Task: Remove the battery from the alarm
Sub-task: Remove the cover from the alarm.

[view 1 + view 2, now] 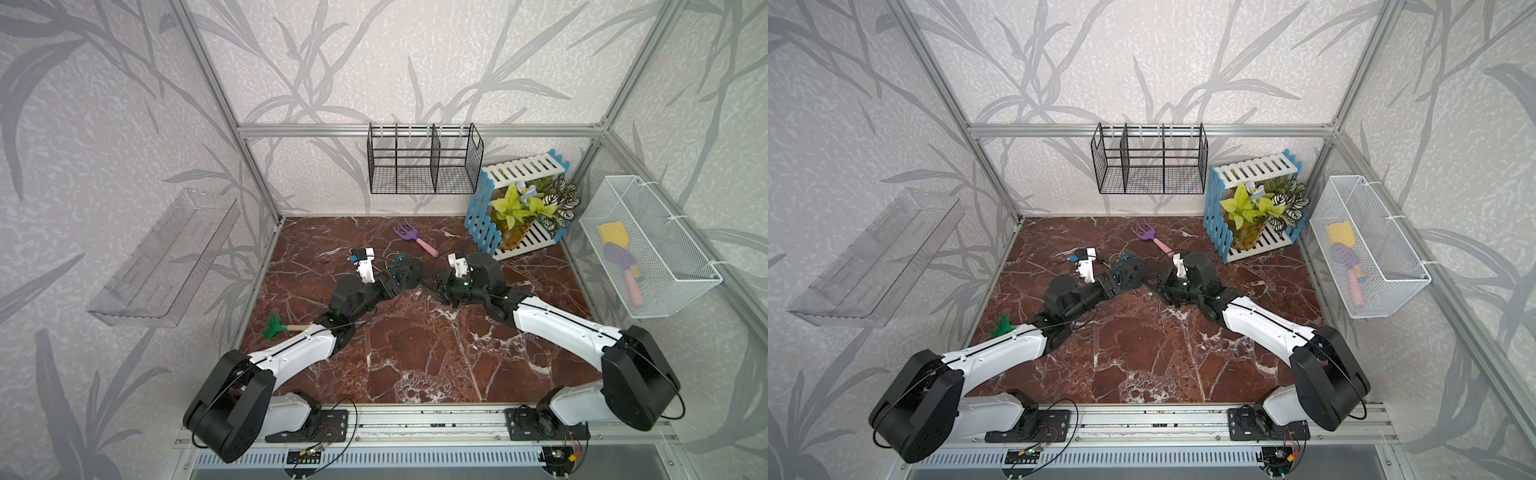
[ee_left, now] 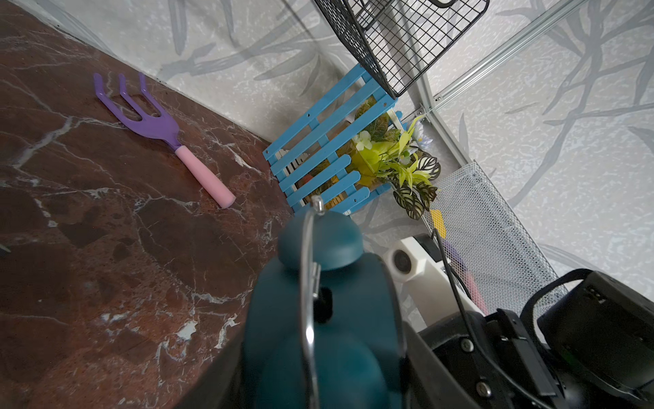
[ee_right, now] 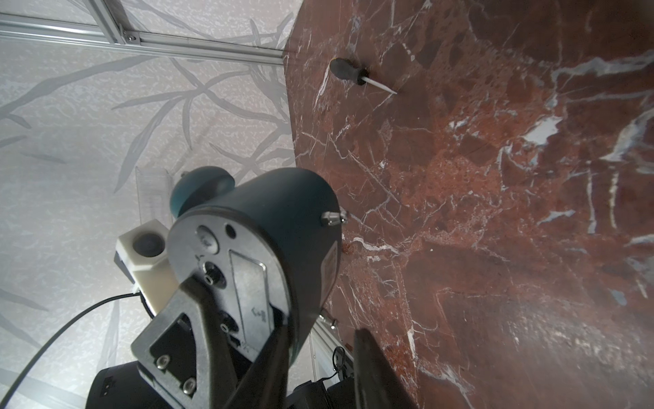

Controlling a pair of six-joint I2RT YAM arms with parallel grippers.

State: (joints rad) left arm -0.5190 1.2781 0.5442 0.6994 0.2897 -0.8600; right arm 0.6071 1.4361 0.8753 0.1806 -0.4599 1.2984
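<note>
Your left hand (image 2: pixel 318 379) is clamped on the alarm (image 3: pixel 279 219), gripping it front and back, near the middle of the tabletop (image 3: pixel 495 212); whether its little feet rest on the surface you cannot tell. Your right hand (image 3: pixel 320 333) sits just beside it with its 2 dark fingers (image 3: pixel 375 375) a narrow way apart, straddling the clock's lower rim, and you cannot tell whether they touch it. The alarm's back faces the right wrist camera and shows a long pale recess (image 3: pixel 247 283); the battery cannot be made out there. Farther out on the tabletop lie a dark-handled screwdriver (image 3: pixel 348 72), a purple fork (image 2: pixel 159 131) with a pink handle and, nearer your left arm, a green rake (image 1: pixel 275 327).
</note>
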